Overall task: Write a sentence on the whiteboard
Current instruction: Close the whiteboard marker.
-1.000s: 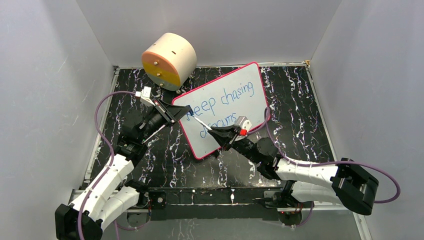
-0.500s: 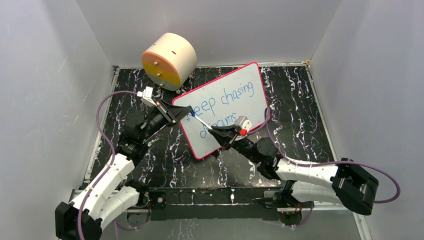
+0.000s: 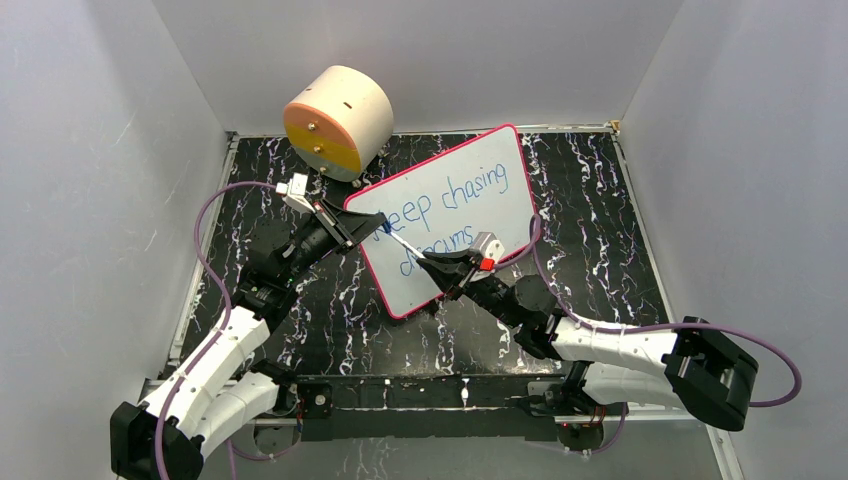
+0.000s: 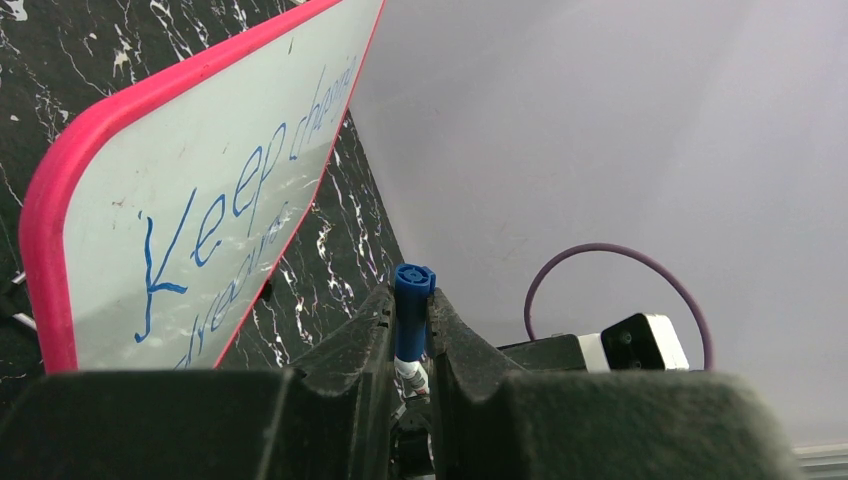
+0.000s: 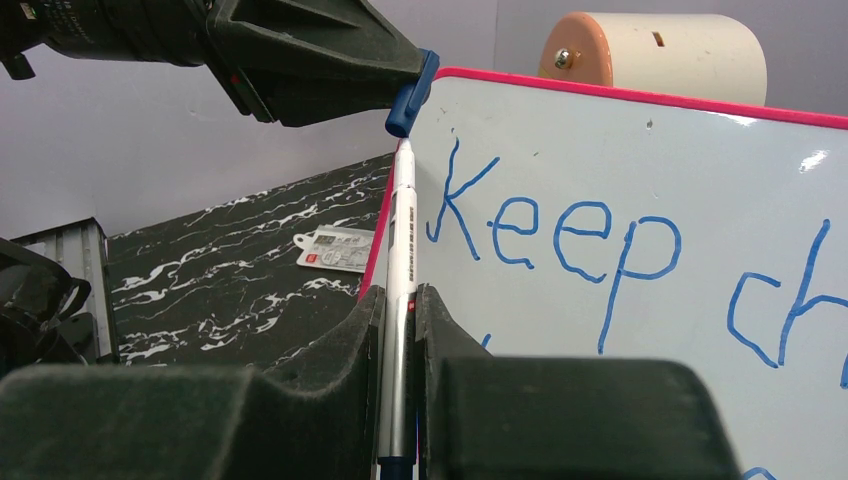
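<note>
Whiteboard lies askew mid-table, sentence looks done. R jaws clamp marker; L jaws pinch blue cap at its tip. Keep both coaxial, push straight, no wobble.

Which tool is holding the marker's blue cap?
The left tool, clamped on the small blue cap; the right tool grips the white marker barrel instead.

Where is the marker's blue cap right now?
Right wrist view: the blue cap is pinched in the left gripper beside the upper-left corner of the whiteboard, right at the tip of the marker held by the right gripper.
</note>
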Controlling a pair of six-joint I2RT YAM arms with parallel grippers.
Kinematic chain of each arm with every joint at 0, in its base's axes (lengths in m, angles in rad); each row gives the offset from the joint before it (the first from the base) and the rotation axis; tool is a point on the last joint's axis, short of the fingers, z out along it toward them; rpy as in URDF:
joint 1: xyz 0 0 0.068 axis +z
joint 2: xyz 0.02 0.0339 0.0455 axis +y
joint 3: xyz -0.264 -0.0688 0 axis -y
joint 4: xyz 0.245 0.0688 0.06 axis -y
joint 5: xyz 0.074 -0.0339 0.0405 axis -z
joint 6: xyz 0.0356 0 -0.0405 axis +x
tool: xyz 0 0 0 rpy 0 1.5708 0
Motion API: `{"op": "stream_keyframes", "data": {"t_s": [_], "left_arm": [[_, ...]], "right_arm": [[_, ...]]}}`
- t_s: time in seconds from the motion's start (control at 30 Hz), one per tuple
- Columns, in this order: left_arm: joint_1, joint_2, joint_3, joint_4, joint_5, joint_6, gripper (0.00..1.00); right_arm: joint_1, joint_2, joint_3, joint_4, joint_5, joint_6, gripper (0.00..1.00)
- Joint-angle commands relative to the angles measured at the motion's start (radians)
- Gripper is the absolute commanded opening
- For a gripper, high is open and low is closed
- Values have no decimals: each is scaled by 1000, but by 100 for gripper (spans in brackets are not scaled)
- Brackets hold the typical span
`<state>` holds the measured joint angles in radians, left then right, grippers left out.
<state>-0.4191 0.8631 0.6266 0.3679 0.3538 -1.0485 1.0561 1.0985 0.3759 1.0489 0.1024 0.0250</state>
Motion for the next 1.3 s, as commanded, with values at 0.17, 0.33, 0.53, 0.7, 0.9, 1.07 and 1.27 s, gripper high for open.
{"op": "stream_keyframes", "data": {"t_s": [0.17, 0.33, 0.53, 0.7, 0.9, 1.07, 1.27], "left_arm": [[-6, 0, -1, 41, -28, 21, 0], [-6, 2, 7, 43, -37, 28, 0], [-6, -5, 13, 36, -51, 31, 0], [-6, -4, 10, 33, -45, 33, 0], [-7, -4, 6, 34, -35, 31, 0], [-7, -3, 5, 35, -23, 28, 0], [-7, 0, 3, 35, -11, 28, 0]], "right_arm": [[5, -33, 35, 36, -3, -10, 0], [4, -32, 38, 26, -9, -10, 0], [5, -35, 41, 17, -10, -10, 0], [4, -43, 35, 25, -1, -11, 0], [5, -39, 37, 33, 8, -10, 0], [5, -39, 38, 36, 14, -10, 0], [5, -34, 43, 33, 22, -8, 0]]}}
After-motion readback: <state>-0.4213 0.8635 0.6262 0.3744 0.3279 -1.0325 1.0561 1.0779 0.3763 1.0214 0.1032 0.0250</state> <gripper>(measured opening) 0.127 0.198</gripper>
